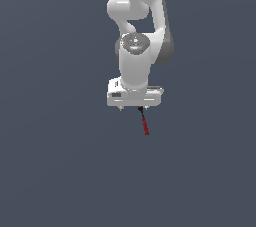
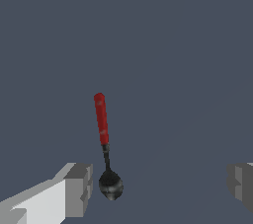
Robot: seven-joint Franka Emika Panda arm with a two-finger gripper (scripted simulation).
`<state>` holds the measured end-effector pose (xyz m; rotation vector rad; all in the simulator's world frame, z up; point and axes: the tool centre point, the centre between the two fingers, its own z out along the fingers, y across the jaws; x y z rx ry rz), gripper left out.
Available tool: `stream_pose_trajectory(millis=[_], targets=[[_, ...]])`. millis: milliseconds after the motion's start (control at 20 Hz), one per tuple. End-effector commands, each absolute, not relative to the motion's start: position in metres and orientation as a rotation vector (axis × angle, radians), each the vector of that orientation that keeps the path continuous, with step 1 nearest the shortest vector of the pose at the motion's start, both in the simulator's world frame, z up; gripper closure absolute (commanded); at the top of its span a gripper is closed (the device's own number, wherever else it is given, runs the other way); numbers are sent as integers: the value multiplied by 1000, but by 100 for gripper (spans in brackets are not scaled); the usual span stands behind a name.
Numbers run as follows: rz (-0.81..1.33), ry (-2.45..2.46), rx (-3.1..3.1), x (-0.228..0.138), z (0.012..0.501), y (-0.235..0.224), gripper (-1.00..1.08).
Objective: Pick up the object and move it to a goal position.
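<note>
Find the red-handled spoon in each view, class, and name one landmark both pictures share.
Exterior view: the spoon lies just below the white gripper, red handle pointing away from it.
Wrist view: the spoon sits between the two fingers, its dark bowl close to one finger, touching neither.
Shared landmark: the gripper's fingers, wide apart.

A spoon [image 2: 104,141] with a red handle, thin dark neck and rounded black bowl lies on the plain grey-blue counter [image 2: 188,45]. The gripper [image 2: 159,188] has its jaws spread wide, one grey finger pad [image 2: 79,188] just beside the spoon's bowl without clearly touching it, the other pad [image 2: 241,186] well apart at the opposite edge.
</note>
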<state>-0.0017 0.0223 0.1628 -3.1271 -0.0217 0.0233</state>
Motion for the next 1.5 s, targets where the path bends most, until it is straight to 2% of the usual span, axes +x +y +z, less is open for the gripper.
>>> stream_pose_trajectory(millis=[0,450,750,1450], targets=[[23,-22,-3127,-2,163,22,-92],[-8,-12,-3138,7,165,-4,-92],[-7,-23,-3138,6,162,0,-92],[-2,-253,-3135,-27,90,58,-92]])
